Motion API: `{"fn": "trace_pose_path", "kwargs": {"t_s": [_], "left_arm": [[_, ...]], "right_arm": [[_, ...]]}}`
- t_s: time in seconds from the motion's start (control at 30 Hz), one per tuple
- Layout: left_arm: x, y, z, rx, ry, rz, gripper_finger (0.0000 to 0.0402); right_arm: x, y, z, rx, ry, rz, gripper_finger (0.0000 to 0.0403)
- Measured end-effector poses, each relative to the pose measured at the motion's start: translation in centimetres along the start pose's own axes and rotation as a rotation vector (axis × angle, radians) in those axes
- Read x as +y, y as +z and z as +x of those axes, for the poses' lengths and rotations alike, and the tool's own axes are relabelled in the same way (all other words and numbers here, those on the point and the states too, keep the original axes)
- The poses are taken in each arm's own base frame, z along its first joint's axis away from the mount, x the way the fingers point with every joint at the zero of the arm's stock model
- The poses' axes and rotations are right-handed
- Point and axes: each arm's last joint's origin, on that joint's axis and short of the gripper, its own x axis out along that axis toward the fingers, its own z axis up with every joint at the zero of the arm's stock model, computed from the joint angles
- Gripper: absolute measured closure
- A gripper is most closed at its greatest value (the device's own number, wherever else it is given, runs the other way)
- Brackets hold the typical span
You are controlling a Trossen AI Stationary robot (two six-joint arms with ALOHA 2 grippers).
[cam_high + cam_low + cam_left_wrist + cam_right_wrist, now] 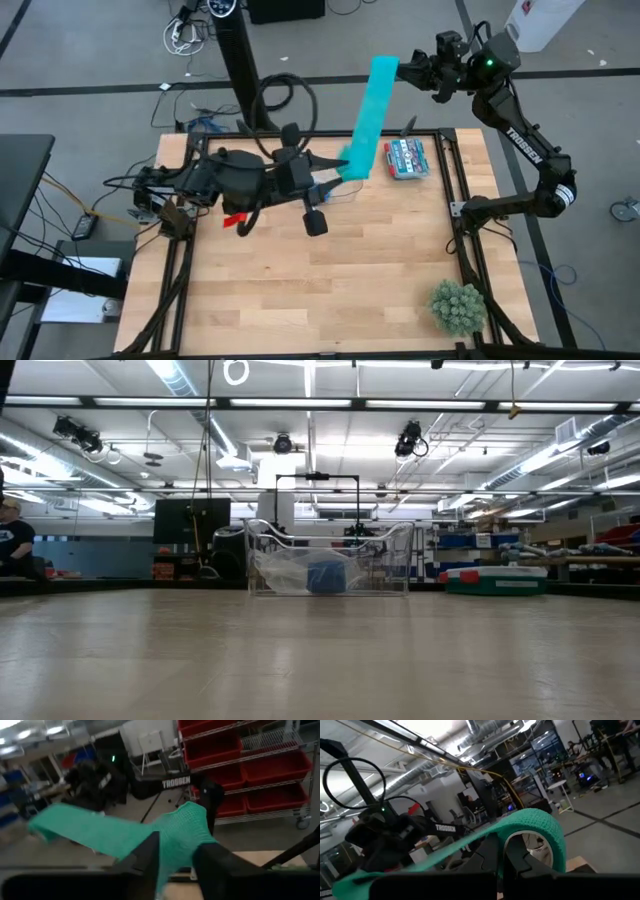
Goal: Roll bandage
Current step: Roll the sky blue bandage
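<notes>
Bandage: the teal-green soft fabric bandage (368, 112) hangs in the air as a long flat ribbon, stretched between the two arms above the far part of the wooden table (330, 290).
Far end: the right gripper (418, 68) is clamped shut on it, with the fabric looped over the closed fingers.
Near end: the left gripper (338, 170) has the ribbon between its fingers (150, 860), which stand apart, so the grip looks slack.
Step in hand: probably re-gripping to begin the coil.
Doing it well: keep the span taut and flat, close the left fingers squarely across the width, and avoid any twist.
Nearby: a red-and-teal box (406, 157) lies to the right of the ribbon, well clear.
</notes>
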Motion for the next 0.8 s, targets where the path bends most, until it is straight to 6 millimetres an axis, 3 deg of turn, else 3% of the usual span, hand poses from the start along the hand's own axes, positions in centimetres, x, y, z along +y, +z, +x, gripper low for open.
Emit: {"fn": "trace_pose_path", "kwargs": {"t_s": [0.13, 0.27, 0.57, 0.8], "left_arm": [[0.3, -0.3, 0.4, 0.023, 0.016, -0.089, 0.0203], [0.4, -0.8, 0.6, 0.056, 0.026, -0.172, 0.0164], [0.2, -2.3, 0.2, 0.203, -0.032, -0.196, 0.0154], [0.8, -2.6, 0.4, 0.226, -0.016, -0.210, 0.0154]], "right_arm": [[-0.2, 0.1, -0.2, 0.002, -0.005, -0.008, 0.0403], [-0.4, 0.3, -0.6, 0.002, -0.013, -0.035, 0.0403], [-1.0, 0.9, -1.8, 0.008, -0.028, -0.053, 0.0403], [0.3, 0.9, -1.3, 0.012, 0.049, -0.039, 0.0403]]}}
